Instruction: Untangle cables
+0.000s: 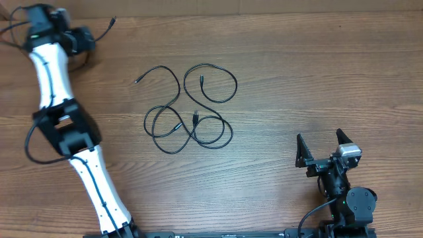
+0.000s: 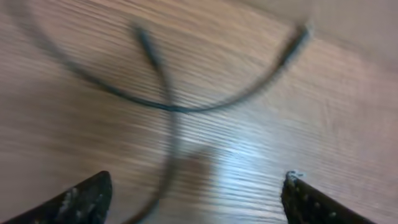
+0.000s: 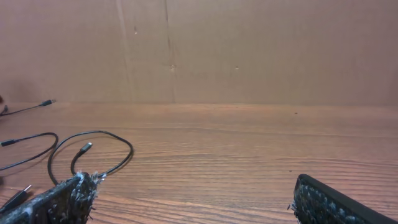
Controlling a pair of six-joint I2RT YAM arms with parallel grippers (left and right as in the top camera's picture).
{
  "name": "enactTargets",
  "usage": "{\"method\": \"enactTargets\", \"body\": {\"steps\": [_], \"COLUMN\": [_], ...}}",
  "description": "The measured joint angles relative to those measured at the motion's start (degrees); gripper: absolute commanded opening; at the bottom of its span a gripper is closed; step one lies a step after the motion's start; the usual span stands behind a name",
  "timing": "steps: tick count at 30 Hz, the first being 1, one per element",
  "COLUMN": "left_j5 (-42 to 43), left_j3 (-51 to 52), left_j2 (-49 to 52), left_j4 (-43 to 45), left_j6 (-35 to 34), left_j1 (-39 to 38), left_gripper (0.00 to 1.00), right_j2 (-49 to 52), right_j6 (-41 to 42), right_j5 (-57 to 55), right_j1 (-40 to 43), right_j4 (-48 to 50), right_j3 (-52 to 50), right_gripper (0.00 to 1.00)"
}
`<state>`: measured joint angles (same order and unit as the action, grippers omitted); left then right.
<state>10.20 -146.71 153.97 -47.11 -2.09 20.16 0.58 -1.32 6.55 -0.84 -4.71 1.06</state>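
Seeing the cables point(image 1: 196, 117) looped loosely at the middle of the table point(image 1: 297, 66). My left gripper point(image 2: 196, 180), at the table's far-left corner, has jaws wide apart over blurred strands. My right gripper point(image 1: 320, 136), near the table's front-right edge, has jaws apart and empty.

The left arm point(image 1: 49, 79) stretches to the far-left corner of the bench point(image 1: 297, 66), with the left gripper point(image 2: 196, 183) spread wide. The right gripper point(image 1: 319, 135) sits by the near-right edge, jaws apart.
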Motion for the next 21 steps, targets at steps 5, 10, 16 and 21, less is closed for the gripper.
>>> {"method": "enactTargets", "body": {"steps": [5,10,16,21], "left_j5": [-5.2,-7.7,-8.3,-7.2], "left_j3": [5.5,8.8,8.8,8.9], "left_j2": [0.0,0.0,0.0,0.0], "left_j4": [4.7,7.6,8.4,8.3], "left_j6": [7.0,10.0,10.2,10.2], "left_j1": [-4.1,-3.9,-1.7,0.3], "left_gripper": [0.77,0.78,0.77,0.58], "right_j2": [0.0,0.0,0.0,0.0], "right_j6": [0.0,0.0,0.0,0.0], "right_j5": [0.0,0.0,0.0,0.0], "right_j1": [0.0,0.0,0.0,0.0], "right_j4": [0.0,0.0,0.0,0.0], "right_j3": [0.0,0.0,0.0,0.0], "right_gripper": [1.0,1.0,1.0,1.0]}}
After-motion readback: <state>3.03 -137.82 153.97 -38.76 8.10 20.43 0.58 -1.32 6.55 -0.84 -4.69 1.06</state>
